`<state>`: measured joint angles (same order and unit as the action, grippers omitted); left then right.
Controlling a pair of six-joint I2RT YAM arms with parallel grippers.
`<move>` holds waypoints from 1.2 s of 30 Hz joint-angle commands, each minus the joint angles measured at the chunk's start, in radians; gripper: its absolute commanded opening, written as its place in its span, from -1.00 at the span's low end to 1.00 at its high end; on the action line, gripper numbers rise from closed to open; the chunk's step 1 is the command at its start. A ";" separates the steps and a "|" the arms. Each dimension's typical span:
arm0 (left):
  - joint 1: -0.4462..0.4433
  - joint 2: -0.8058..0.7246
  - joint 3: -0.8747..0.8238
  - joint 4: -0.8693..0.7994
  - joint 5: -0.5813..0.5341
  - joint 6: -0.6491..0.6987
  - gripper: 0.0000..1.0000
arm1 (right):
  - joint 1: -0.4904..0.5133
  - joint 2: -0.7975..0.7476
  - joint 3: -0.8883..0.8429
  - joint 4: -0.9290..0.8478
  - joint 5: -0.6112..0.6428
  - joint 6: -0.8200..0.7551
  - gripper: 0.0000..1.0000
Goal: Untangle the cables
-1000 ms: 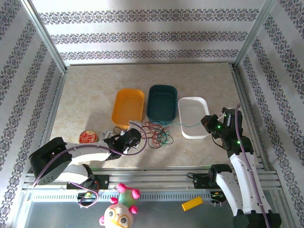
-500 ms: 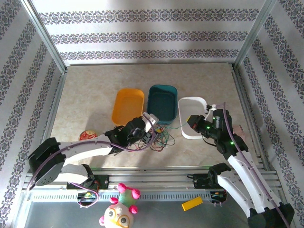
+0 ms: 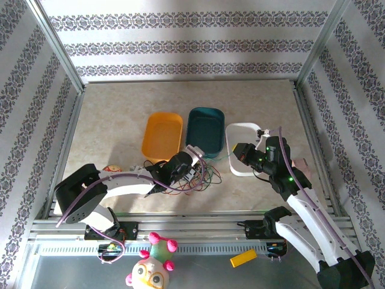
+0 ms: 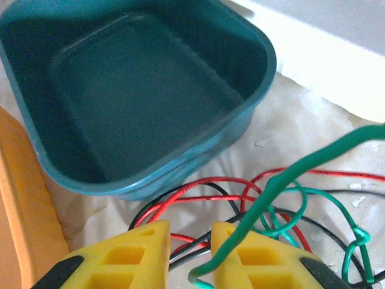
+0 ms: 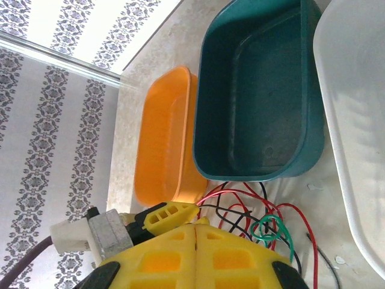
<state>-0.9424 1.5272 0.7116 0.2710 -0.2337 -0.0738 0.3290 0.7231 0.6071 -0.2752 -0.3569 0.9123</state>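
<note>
Left claw [image 4: 189, 233], slightly open with nothing clamped, sits over the cables [image 4: 287, 176], strands running between its tips.

Top view high, looking down; wrist views close, sharing teal bin [image 4: 138, 96].

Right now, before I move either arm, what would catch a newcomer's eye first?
A tangle of red, green and black cables on the near side of the teal bin, the left gripper open over it. An orange bin, the teal one and a white tray sit in a row; the right gripper, shut, hangs over the tray's left edge.
</note>
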 commanded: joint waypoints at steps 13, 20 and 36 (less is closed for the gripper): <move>0.004 -0.172 -0.010 0.083 0.027 -0.115 -1.00 | 0.200 0.014 -0.039 0.003 0.138 -0.032 0.42; 0.004 -0.176 -0.025 0.067 0.053 -0.129 -1.00 | 0.281 0.041 -0.005 0.126 0.093 -0.076 0.35; 0.002 -0.140 -0.003 0.068 0.130 -0.149 -1.00 | 0.363 0.171 0.081 0.339 0.174 -0.092 0.30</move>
<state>-0.9405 1.3846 0.6960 0.3271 -0.1299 -0.1963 0.6807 0.8959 0.6598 -0.0025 -0.2420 0.8352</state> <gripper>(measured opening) 0.049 0.654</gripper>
